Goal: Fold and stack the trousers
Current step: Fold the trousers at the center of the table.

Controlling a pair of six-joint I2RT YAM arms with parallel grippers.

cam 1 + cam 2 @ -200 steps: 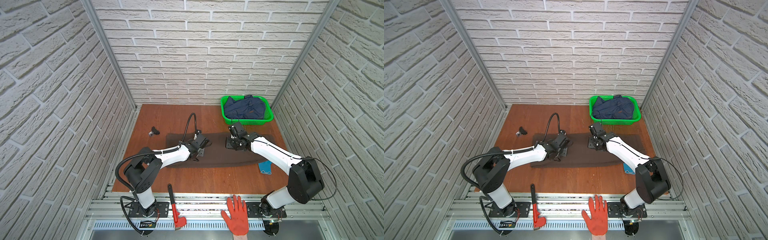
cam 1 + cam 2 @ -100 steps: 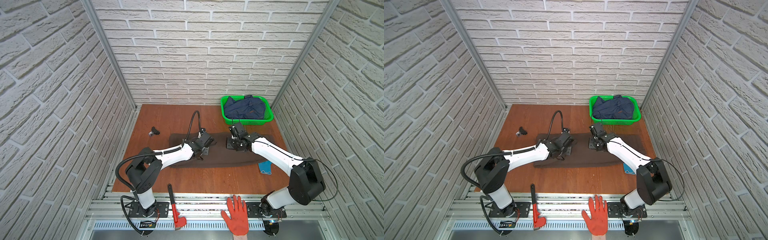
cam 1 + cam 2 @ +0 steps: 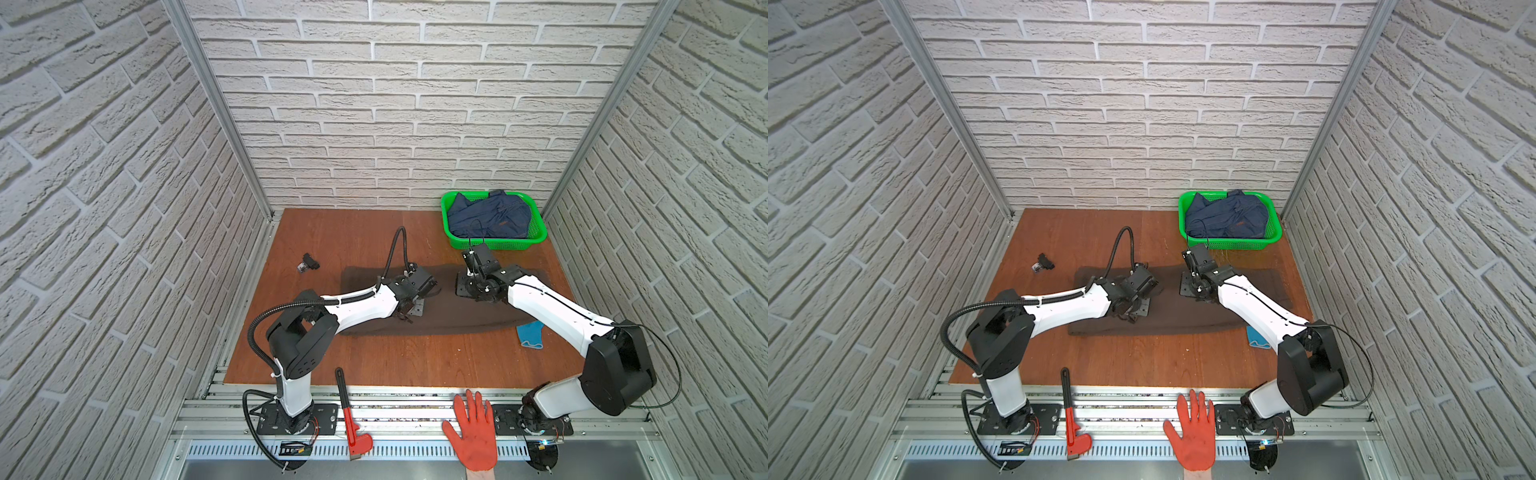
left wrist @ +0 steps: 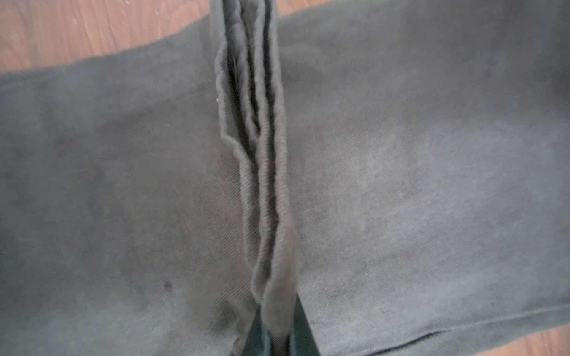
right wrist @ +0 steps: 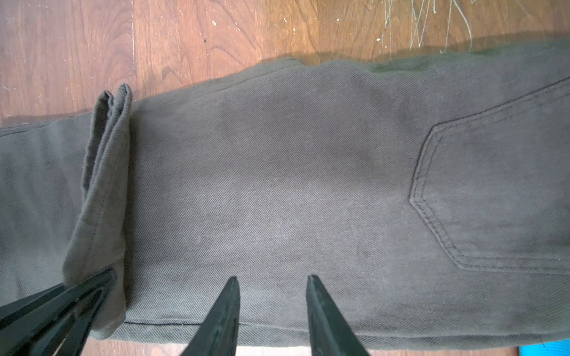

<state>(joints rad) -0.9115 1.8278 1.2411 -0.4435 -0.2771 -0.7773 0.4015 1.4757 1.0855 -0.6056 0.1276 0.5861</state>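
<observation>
One pair of dark brown trousers (image 3: 449, 309) lies flat across the table (image 3: 353, 241), its folded-back leg end pinched in the left gripper (image 4: 278, 337), while the right gripper (image 5: 273, 297) hangs over it, jaws apart.

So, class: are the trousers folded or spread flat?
Mid-fold: the trousers lie flat on the table, but the left gripper pinches their hems, held up above the rest.
</observation>
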